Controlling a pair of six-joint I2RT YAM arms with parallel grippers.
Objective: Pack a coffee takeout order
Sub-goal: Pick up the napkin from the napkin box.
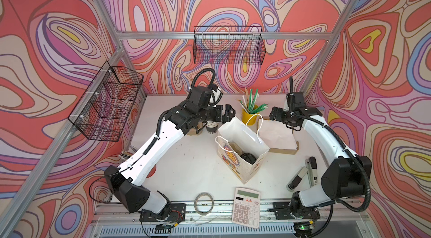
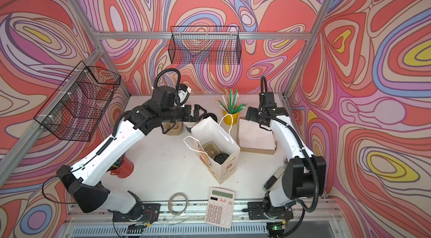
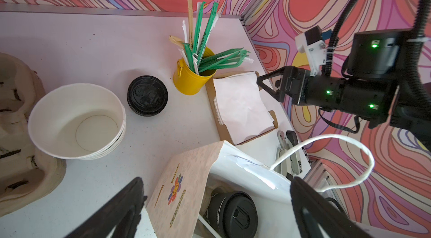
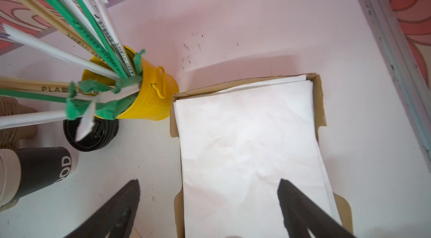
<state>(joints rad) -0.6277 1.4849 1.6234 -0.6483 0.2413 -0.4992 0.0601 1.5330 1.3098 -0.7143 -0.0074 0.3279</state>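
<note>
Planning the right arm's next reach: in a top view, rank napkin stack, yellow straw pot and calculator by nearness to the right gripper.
1. napkin stack, just under the right gripper, at the back right.
2. yellow straw pot, beside the stack, toward the middle.
3. calculator, far off at the front edge.

Order mostly hidden down in the bag.
In both top views only the lid of the black cup (image 1: pixel 248 157) was seen; its body and most of the pulp carrier (image 1: pixel 233 147) were masked by the white bag (image 1: pixel 241 131), and the keys of the calculator (image 1: pixel 246 207) could not be read.
</note>
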